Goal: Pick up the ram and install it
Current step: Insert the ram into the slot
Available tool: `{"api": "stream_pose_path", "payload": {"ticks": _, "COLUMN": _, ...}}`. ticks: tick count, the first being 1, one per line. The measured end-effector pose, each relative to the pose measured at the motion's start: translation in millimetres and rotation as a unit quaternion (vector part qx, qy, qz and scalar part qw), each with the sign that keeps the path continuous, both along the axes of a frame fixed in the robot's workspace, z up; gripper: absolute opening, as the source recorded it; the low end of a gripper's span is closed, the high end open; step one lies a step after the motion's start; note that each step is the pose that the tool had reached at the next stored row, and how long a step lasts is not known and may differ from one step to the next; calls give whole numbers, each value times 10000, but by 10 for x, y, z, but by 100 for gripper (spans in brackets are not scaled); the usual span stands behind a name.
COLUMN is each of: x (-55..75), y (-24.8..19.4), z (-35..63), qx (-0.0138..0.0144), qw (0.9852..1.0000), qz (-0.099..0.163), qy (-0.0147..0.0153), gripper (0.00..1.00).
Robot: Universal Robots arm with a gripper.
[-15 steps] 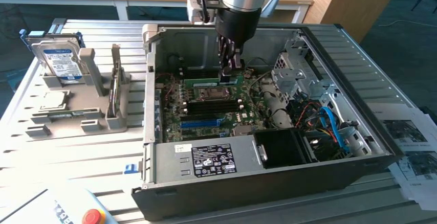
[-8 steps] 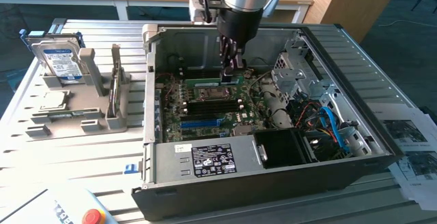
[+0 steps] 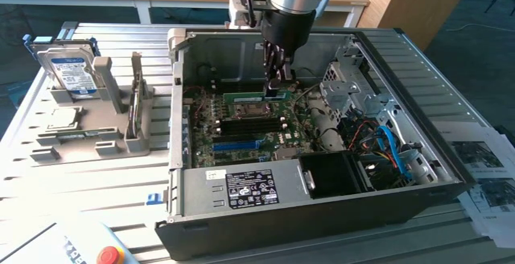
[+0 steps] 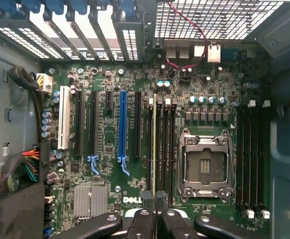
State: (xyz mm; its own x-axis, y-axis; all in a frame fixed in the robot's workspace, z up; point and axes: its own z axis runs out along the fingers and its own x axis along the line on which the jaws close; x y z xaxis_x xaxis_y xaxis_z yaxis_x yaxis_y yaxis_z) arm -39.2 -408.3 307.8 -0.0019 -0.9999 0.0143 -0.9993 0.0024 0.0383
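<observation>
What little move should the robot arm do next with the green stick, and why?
Probably lower straight down, slowly. The tool is shut on the ram, which hangs edge-down over the motherboard, lined up along the long black slots beside the processor socket. I cannot tell if it touches one yet.

motherboard (image 4: pixel 110 144): white "DELL" printed beside heatsink (image 4: pixel 90 201) | PSU label (image 3: pixel 251 188): black, white marks and lines, too small to read | drive label (image 3: pixel 71 71): blue and white, print unreadable | papers (image 3: pixel 485 163): print unreadable
</observation>
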Motion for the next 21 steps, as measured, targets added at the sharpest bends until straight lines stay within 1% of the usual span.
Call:
{"api": "stream_pose_path", "payload": {"ticks": 8, "x": 0, "y": 0, "z": -17, "qx": 0, "qw": 10000, "qz": 0, "qy": 0, "gripper": 12}}
{"api": "stream_pose_path", "payload": {"ticks": 21, "x": 0, "y": 0, "z": -124, "qx": 0, "qw": 10000, "qz": 0, "qy": 0, "gripper": 12}}
